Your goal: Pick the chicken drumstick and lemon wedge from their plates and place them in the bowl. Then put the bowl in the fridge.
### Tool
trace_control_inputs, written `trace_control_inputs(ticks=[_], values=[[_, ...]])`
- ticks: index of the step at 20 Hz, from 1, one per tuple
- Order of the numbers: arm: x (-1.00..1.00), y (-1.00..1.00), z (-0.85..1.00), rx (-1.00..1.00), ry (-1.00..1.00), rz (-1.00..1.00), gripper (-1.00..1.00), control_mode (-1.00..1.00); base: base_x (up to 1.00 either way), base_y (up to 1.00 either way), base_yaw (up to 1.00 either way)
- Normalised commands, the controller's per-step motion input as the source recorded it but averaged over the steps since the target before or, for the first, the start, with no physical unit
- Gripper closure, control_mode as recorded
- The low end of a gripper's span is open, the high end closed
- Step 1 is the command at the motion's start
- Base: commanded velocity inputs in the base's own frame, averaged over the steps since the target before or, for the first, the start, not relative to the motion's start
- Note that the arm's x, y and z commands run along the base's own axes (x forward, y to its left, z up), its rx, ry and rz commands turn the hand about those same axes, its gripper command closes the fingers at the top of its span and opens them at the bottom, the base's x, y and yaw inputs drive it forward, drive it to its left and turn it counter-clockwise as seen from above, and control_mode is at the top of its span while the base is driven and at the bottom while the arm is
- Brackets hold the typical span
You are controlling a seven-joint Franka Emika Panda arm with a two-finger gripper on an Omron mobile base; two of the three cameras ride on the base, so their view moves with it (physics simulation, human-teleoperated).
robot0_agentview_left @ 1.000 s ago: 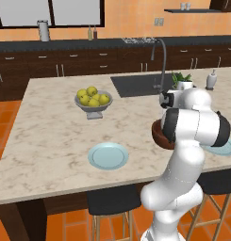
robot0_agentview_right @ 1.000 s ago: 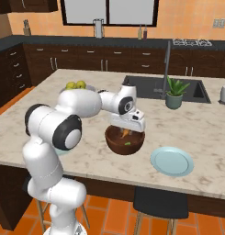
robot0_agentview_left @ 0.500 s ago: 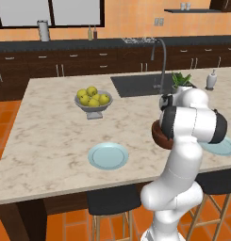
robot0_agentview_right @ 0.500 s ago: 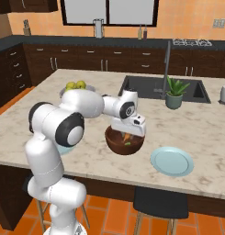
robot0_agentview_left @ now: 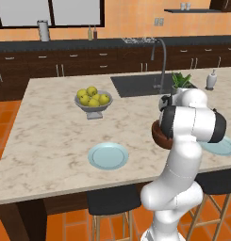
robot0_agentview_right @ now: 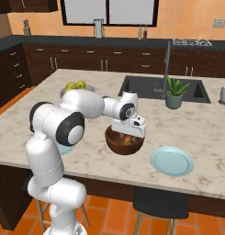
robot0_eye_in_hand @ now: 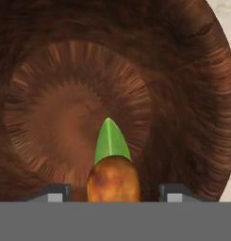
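My gripper [robot0_eye_in_hand: 108,194] hangs inside the bowl [robot0_agentview_right: 115,143], near the worktop's front edge, jaws parted to either side of the chicken drumstick [robot0_eye_in_hand: 113,180]. The lemon wedge [robot0_eye_in_hand: 110,141] lies just beyond it on the bowl floor. I cannot tell whether the pads are clear of the drumstick. Best to open fully, then rise straight up, off the rim.

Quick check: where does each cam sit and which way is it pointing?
Left base view: behind-left of the arm, facing the island; arm rises lower right, hiding most of the bowl.
Right base view: behind-right, arm from lower left, gripper over the bowl.
Hand view: looks down into the bowl at the chicken drumstick and lemon wedge, with the fingertips beside them.
Shared: bowl, fruit bowl.
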Motion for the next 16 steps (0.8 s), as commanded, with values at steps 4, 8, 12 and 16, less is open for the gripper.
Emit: trace_control_inputs(ticks=[4, 8, 12, 16], values=[[-0.06, 0.14, 0.22, 0.00, -0.05, 0.00, -1.00, -1.00, 0.00, 0.00, 0.00], [-0.12, 0.60, 0.65, -0.01, -0.06, 0.00, -1.00, -1.00, 0.00, 0.00, 0.00], [-0.02, 0.79, 0.20, -0.06, 0.00, 0.00, -1.00, -1.00, 0.00, 0.00, 0.00], [0.00, 0.86, 0.00, -0.04, 0.00, 0.00, -1.00, -1.00, 0.00, 0.00, 0.00]])
